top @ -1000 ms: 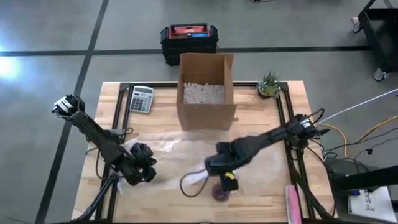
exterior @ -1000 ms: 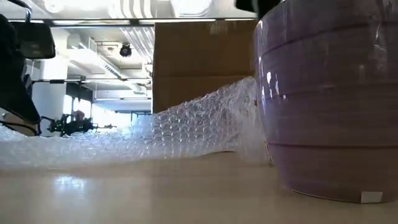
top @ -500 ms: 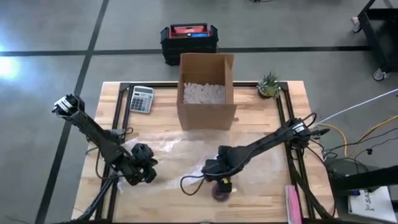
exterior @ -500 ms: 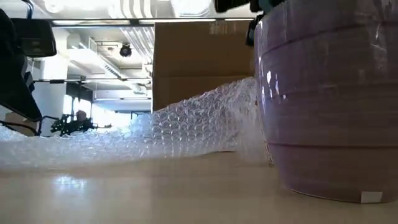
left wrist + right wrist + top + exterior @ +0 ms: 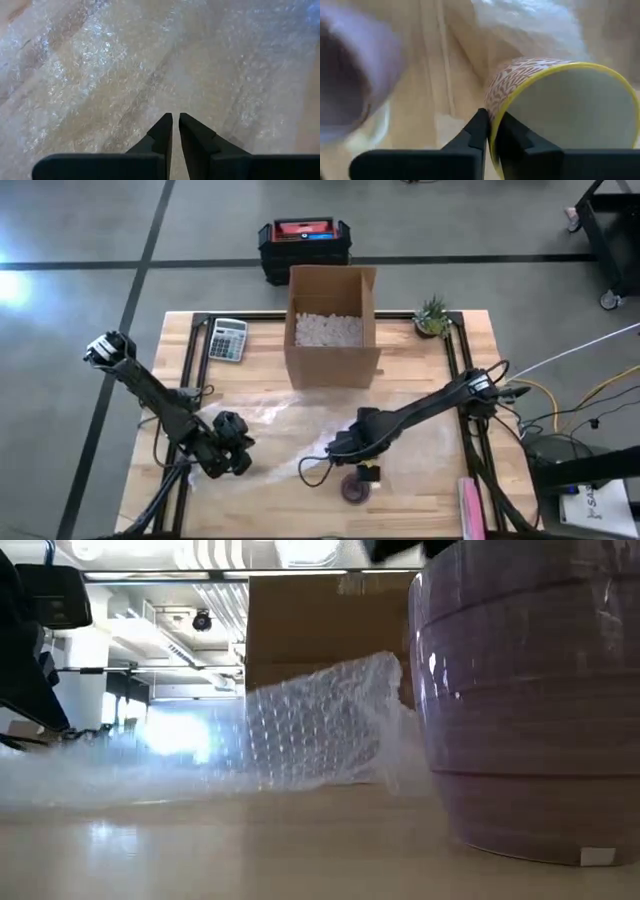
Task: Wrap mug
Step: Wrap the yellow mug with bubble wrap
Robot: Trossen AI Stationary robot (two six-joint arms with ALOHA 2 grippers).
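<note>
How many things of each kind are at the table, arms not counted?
cardboard box: 1
calculator: 1
plant: 1
bubble wrap: 1
mug: 1
purple round item: 1
pink item: 1
Total: 7

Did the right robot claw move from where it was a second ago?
Yes. In the high view the right gripper has crept up-picture toward the cardboard box, away from the purple mug.

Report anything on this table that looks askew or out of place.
The bubble wrap lies rumpled, not flat, with one part lifted off the wood in the low view. The right gripper pinches the rim of a patterned mug beside a purple cup. No spill or damage is visible.
</note>
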